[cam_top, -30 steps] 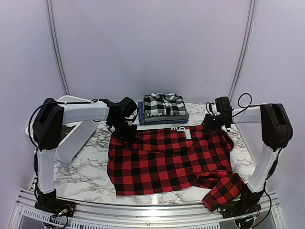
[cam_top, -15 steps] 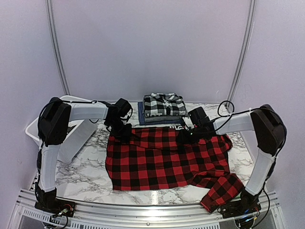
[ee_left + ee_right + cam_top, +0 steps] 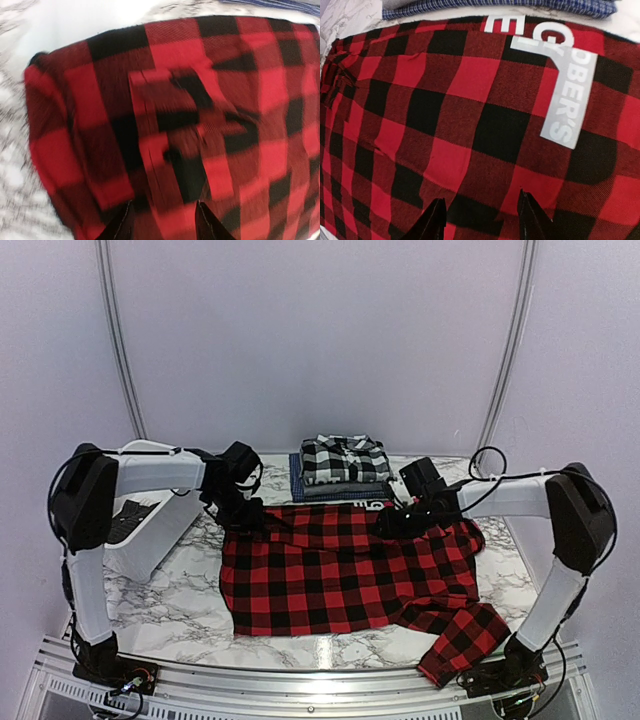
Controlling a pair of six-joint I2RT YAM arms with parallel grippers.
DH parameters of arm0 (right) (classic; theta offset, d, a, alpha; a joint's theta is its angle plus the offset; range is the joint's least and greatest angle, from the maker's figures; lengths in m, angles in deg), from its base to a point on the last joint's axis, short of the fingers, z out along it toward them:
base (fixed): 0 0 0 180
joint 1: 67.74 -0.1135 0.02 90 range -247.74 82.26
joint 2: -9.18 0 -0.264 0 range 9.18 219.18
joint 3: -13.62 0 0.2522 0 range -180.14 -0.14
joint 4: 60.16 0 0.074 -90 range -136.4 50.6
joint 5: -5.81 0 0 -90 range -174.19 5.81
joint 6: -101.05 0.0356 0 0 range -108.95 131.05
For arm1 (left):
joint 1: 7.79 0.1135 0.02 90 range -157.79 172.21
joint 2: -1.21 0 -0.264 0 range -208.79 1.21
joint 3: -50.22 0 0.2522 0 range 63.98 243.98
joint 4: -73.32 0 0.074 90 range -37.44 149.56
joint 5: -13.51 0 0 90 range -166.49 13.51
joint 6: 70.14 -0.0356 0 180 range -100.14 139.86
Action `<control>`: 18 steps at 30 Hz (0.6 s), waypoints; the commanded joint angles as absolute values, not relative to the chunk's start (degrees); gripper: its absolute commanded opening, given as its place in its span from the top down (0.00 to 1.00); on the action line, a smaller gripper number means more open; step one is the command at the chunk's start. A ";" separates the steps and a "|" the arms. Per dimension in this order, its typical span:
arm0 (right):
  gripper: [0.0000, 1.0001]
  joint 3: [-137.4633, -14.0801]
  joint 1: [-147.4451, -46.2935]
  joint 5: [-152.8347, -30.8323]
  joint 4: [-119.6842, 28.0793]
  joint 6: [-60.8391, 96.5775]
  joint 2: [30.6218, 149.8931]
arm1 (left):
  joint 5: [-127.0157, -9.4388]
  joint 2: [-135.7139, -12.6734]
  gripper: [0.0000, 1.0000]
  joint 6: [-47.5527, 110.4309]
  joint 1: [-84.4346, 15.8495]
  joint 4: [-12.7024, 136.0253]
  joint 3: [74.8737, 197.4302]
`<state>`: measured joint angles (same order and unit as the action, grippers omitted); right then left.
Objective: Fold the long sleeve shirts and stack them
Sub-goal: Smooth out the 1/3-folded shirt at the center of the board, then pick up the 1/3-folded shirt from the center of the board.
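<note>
Both jaws apart: left gripper (image 3: 162,223), right gripper (image 3: 481,218) just above red-and-black shirt (image 3: 340,575) far edge

spread shirt (image 3: 330,580) before folded stack (image 3: 343,462), tub (image 3: 158,533) left

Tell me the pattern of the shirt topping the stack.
The top shirt is black-and-white plaid; top external view.

The middle of the table (image 3: 170,600) is covered by the red-and-black buffalo check shirt (image 3: 340,575), its sleeve (image 3: 462,640) draped over the near edge by the right corner. The far edge is blocked at its centre by the stack of folded shirts (image 3: 342,470), the left edge by the white plastic tub (image 3: 150,540). Bare marble is left at the near left corner and along the right edge.
</note>
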<state>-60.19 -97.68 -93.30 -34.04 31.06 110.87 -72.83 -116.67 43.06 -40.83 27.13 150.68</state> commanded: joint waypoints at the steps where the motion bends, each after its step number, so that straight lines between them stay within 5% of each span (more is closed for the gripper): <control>1: 0.53 -60.05 -98.42 -91.63 -25.43 32.33 100.89 | -70.93 -102.79 0.56 42.74 -44.09 25.40 142.45; 18: 0.48 -50.98 -105.14 -86.39 -1.01 38.64 78.94 | -71.16 -78.39 0.58 67.12 -69.84 22.82 108.43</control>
